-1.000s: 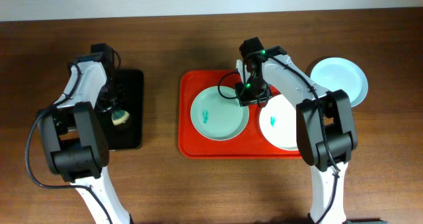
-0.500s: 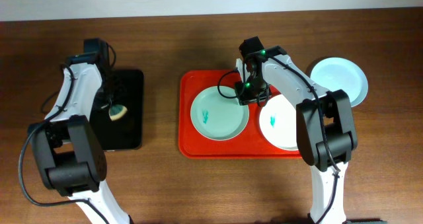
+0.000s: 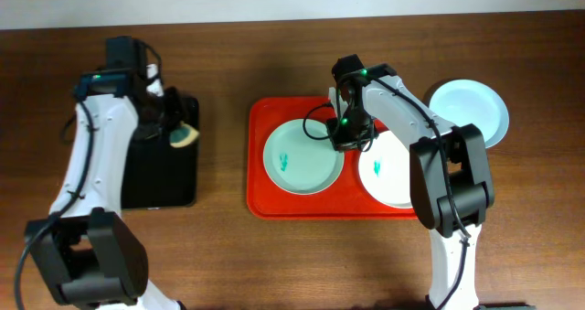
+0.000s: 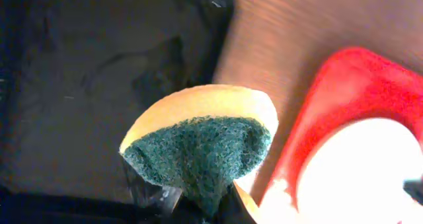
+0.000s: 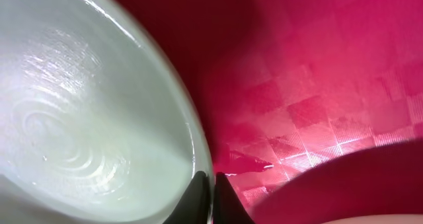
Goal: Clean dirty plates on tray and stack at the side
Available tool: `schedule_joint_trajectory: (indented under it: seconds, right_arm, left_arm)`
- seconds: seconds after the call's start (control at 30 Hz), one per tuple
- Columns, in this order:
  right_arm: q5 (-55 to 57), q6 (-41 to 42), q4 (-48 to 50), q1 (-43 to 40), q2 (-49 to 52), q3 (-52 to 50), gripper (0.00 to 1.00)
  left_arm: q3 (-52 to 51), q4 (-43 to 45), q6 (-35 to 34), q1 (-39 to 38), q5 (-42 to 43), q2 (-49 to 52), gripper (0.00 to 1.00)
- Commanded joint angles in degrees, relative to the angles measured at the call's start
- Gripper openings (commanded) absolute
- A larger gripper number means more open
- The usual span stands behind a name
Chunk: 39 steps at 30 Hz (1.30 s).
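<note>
Right gripper (image 5: 206,191) has its jaws pinched together on the near rim of the pale green plate (image 3: 302,161), which sits in the left half of the red tray (image 3: 260,196) with a green smear showing on its face. It's a thin bite, right at the lip. If that arm lifts or tilts now, the smooth plastic rim could slide out and the plate would drop back onto the tray.

Over on the other side, the left gripper (image 4: 192,201) is clamped on a yellow sponge (image 4: 201,141), green scouring face outward, hanging over the edge of the black tray (image 3: 155,182) and well apart from the plate. The sponge is squeezed low down, so a hard scrub could twist it loose.

Biggest worry: pressing down on a plate held at one edge only. It may pivot, skid, or bump the white plate (image 3: 391,173) just beside it, also smeared. The two arms meeting over one small plate could also clash. The pale blue plate (image 3: 468,109) waits on the table (image 3: 274,264), right of the tray.
</note>
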Motion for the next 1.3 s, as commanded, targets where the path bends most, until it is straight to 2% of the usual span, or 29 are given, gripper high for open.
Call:
schedule_joint_trajectory:
  seconds: [0.0, 0.13, 0.27, 0.37, 0.4, 0.47, 0.57, 0.87, 0.97, 1.13, 1.27]
  right_arm:
    - [-0.4, 2.3, 1.4, -0.2, 0.0, -1.2, 0.04]
    - [-3.2, 3.0, 5.6, -0.2, 0.0, -4.6, 0.04]
    - [-4.2, 5.1, 9.4, -0.2, 0.0, -8.1, 0.05]
    - [-4.2, 5.3, 10.8, -0.2, 0.0, -9.7, 0.11]
    - [-4.2, 5.3, 10.8, -0.2, 0.0, -9.8, 0.11]
    - [-4.2, 5.3, 10.8, -0.2, 0.0, -9.9, 0.04]
    - [-4.2, 5.3, 10.8, -0.2, 0.0, -9.9, 0.04]
    - [-4.2, 5.3, 10.8, -0.2, 0.0, -9.9, 0.04]
    - [-4.2, 5.3, 10.8, -0.2, 0.0, -9.9, 0.04]
    - [-4.2, 5.3, 10.8, -0.2, 0.0, -9.9, 0.04]
    - [-4.2, 5.3, 10.8, -0.2, 0.0, -9.9, 0.04]
  left_arm:
    - [0.5, -0.5, 1.1, -5.3, 3.5, -0.3, 0.0]
    - [0.5, 0.2, 1.0, -11.8, 3.4, -0.3, 0.0]
    - [0.4, 3.1, -2.6, -17.9, 3.2, 0.5, 0.0]
    - [0.4, 5.7, -5.9, -21.8, 3.2, 2.4, 0.0]
    - [0.4, 6.6, -6.5, -23.2, 3.2, 3.3, 0.0]
    - [0.4, 8.6, -8.1, -25.7, 3.2, 5.5, 0.0]
    - [0.4, 12.4, -9.7, -29.2, 3.2, 9.9, 0.0]
    - [0.4, 15.2, -10.1, -32.1, 1.7, 18.8, 0.0]
    - [0.4, 14.9, -10.1, -32.1, -3.4, 19.9, 0.0]
    - [0.3, 13.1, -10.1, -32.1, -18.9, 20.2, 0.0]
    - [0.3, 12.3, -10.1, -32.0, -25.5, 21.0, 0.0]
